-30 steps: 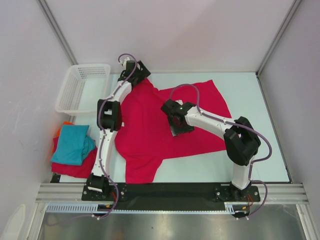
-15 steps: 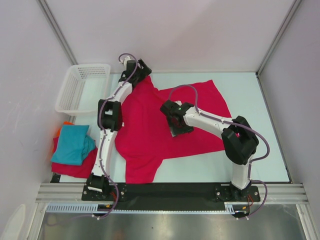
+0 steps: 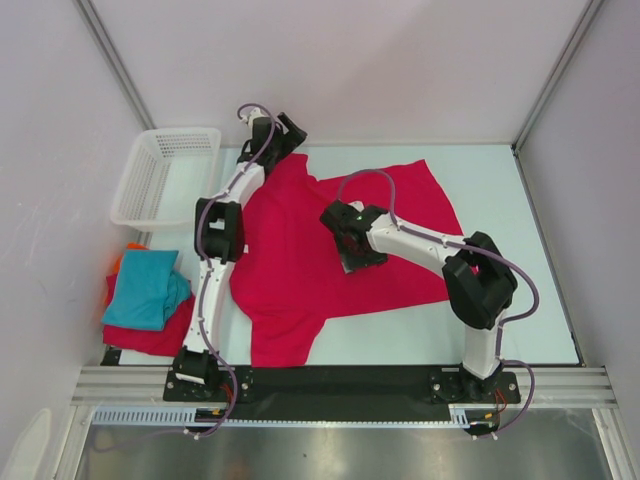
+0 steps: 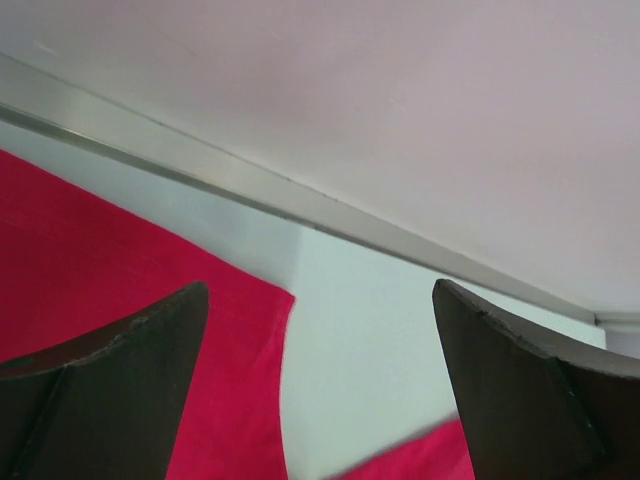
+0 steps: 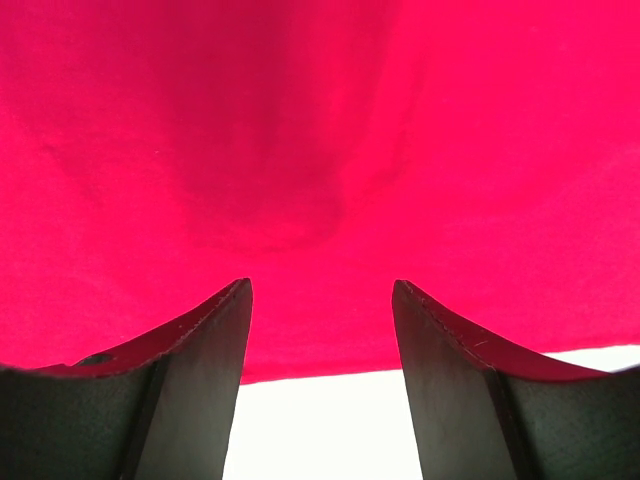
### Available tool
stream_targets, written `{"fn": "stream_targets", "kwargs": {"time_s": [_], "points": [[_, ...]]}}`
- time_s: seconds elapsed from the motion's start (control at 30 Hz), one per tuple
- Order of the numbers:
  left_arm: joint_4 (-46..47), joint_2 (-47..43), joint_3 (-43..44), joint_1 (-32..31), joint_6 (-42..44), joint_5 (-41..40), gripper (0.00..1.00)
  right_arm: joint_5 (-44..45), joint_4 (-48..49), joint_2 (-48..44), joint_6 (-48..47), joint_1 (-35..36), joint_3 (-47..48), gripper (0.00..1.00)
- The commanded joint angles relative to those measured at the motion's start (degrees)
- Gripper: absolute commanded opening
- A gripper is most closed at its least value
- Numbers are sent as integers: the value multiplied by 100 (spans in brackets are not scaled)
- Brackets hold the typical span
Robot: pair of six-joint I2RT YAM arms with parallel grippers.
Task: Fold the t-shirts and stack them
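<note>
Across the middle of the counter (image 3: 505,200) lies the crimson t-shirt (image 3: 290,265), opened out and not yet folded, with one flap reaching toward the near edge. At the near left corner sits the finished pile: a teal t-shirt (image 3: 145,290) folded on top of a red folded t-shirt (image 3: 150,340), with an orange edge (image 3: 118,262) showing behind them. Beyond the pile stands a white mesh basket (image 3: 165,175).

The left pincer (image 4: 320,290) hangs at the far edge of the crimson shirt. Its fingers are spread wide with nothing held between them. The left wrist view shows the cloth's corner in the gap between the fingers, with bare counter beside it. The right pincer (image 5: 320,285) is over the shirt's middle, its fingers parted and gripping nothing, with a shallow wrinkle just ahead.

The cloth is judged light, limp and free to slide. It will sag from any single hold and drag its loose parts along. Best holds are likely the far corner and a matching point along the same edge, so that both arms can carry one straight fold line over.
</note>
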Motion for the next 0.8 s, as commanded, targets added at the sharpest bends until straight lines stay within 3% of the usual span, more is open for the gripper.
{"fn": "stream_targets", "kwargs": {"time_s": [0.0, 0.1, 0.27, 0.37, 0.5, 0.77], "points": [[172, -1356, -307, -62, 96, 796, 100, 325, 117, -656, 109, -20, -132, 64], [-705, -2384, -894, -115, 578, 999, 100, 186, 345, -1060, 65, -327, -430, 64], [-2769, -3836, -2169, -202, 1195, 1132, 100, -675, 1153, -2045, 56, -1467, -1036, 63], [-3202, -4970, -3505, -492, 1704, 912, 100, -992, 1470, -2555, 74, -1891, -1143, 62], [-3634, -6263, -5035, -861, 1917, 982, 100, -1376, 1489, -2521, 3, -2348, -1082, 62], [-3864, -8362, -7538, -1459, 1426, 516, 100, -2072, 1629, -2706, 170, -2920, -1609, 63]]}}
